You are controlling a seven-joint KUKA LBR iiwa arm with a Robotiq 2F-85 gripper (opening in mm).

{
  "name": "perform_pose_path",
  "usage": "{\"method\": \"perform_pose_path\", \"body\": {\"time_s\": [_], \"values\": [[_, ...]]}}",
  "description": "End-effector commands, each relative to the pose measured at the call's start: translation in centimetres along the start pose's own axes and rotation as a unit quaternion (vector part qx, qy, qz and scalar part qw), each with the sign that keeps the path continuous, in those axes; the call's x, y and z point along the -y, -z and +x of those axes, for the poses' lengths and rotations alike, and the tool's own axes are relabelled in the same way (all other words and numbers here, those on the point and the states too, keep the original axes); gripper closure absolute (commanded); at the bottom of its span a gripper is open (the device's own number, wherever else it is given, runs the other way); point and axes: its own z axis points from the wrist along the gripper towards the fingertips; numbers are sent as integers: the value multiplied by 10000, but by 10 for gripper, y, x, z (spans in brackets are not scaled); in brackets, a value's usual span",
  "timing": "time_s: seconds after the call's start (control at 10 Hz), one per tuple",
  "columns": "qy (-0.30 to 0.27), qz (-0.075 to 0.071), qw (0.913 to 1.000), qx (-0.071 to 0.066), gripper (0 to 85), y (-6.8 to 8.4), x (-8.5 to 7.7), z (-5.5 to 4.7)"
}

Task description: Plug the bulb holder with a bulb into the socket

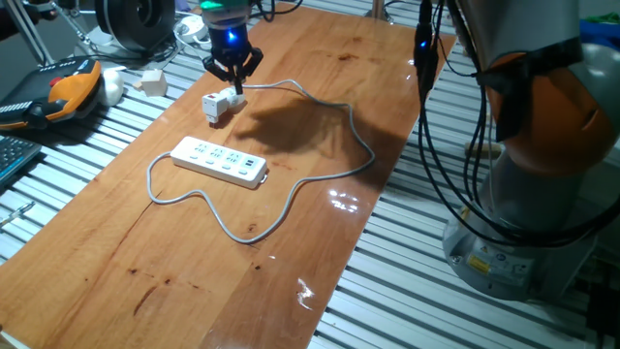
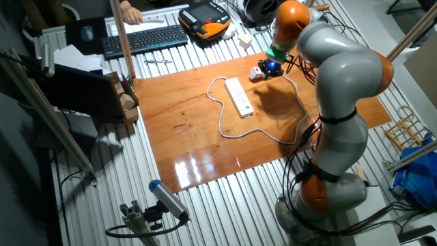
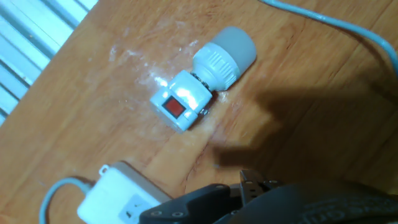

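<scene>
The bulb holder [image 1: 219, 104] lies on its side on the wooden table, a white block with a red mark [image 3: 175, 108] facing up. The bulb [image 3: 227, 51] sticks out of its end. My gripper [image 1: 233, 83] hovers just above the holder, shut and empty. Dark finger parts [image 3: 252, 185] and the strip's end show at the bottom of the hand view. The socket [image 1: 220, 162] is a long white power strip lying flat nearer the table's middle, apart from the holder. Its grey cable [image 1: 329, 107] loops around it. In the other fixed view my gripper [image 2: 268, 69] is beside the holder [image 2: 255, 75], past the strip [image 2: 239, 97].
A plain whitish cube [image 1: 152, 82] and an orange-black pendant [image 1: 70, 89] lie on the slatted surface off the table's far left edge. A keyboard [image 2: 143, 37] lies beyond that. The robot's base [image 1: 542, 194] and hanging black cables [image 1: 431, 145] stand at the right.
</scene>
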Motion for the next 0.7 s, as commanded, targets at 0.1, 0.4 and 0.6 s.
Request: {"method": "perform_pose_path", "body": {"time_s": [0.1, 0.4, 0.6], "values": [[-84, -12, 9999, -84, 850, 0, 0, -5], [-215, -38, 9997, -80, 850, -6, 0, -10], [-238, -44, 9997, -75, 850, -8, 0, -11]]}}
